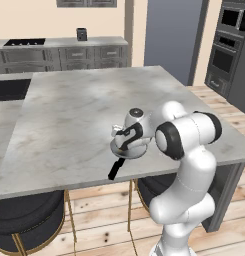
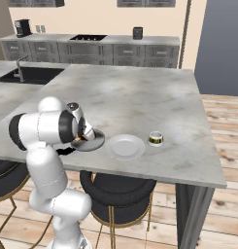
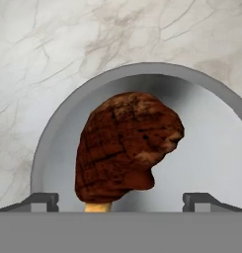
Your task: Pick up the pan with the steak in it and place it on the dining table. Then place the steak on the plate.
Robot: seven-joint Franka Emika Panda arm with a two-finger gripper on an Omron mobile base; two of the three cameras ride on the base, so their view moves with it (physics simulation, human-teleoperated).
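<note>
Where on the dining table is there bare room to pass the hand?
Bare marble runs across the dining table's far half and beyond the cup. The near edge is crowded: the pan with the steak under the open gripper, the plate and cup beside it.

Pan [image 2: 91, 144] beside plate [image 2: 125, 147]

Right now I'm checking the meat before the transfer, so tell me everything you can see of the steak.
The dark reddish-brown steak is a rounded, lumpy piece with a charred, cracked surface and a tan-orange patch at its near end. It lies inside the round grey metal pan, resting on its floor, on the marble dining table. The open gripper hovers over it, fingertips either side, not touching.
</note>
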